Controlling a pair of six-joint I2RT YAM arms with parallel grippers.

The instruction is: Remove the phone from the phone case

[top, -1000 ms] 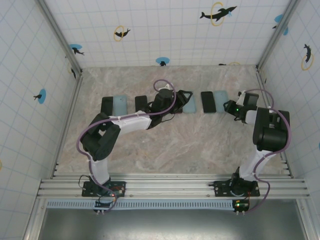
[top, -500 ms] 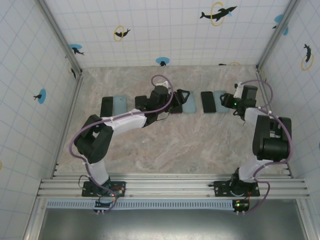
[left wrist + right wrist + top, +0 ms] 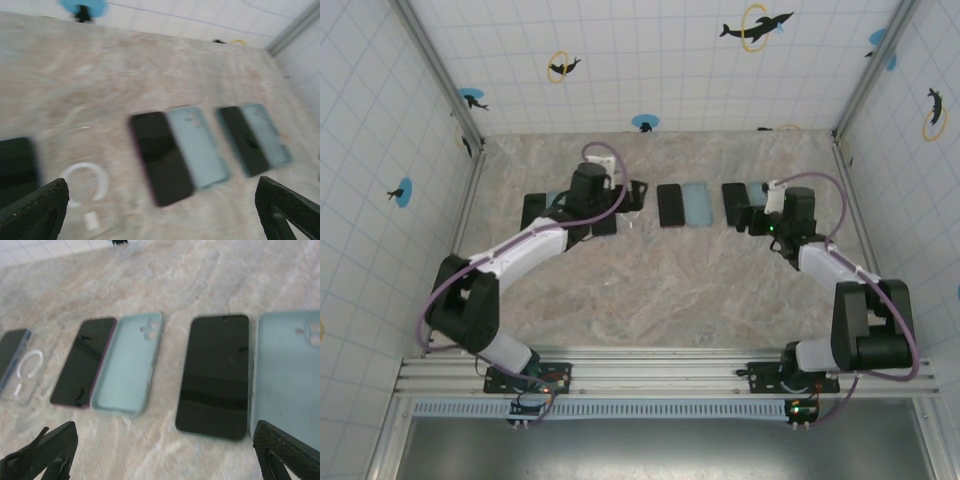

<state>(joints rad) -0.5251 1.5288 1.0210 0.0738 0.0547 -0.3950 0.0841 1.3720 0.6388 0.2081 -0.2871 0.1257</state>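
Observation:
Several dark phones and cases lie in a row on the marble table. A phone with a maroon rim (image 3: 85, 362) (image 3: 160, 157) (image 3: 670, 205) lies flat beside an empty light blue phone case (image 3: 127, 365) (image 3: 197, 147) (image 3: 697, 203). To the right lies a black phone (image 3: 215, 375) (image 3: 735, 203) next to another light blue case (image 3: 287, 380). My left gripper (image 3: 632, 200) (image 3: 160, 220) hovers open left of the middle pair, nothing between its fingers (image 3: 35, 210). My right gripper (image 3: 750, 215) (image 3: 165, 455) stands open, empty, just near of the right pair.
A clear case with a white ring (image 3: 80, 175) (image 3: 22, 372) lies beside a dark phone (image 3: 17, 167) under the left gripper. A further phone (image 3: 533, 210) and blue case (image 3: 558, 205) lie far left. Tiled walls enclose the table (image 3: 670, 290).
Both grippers have opened wide. The left arm has swung left, away from the middle phone and case. The right arm has stretched out left and higher, toward the right pair.

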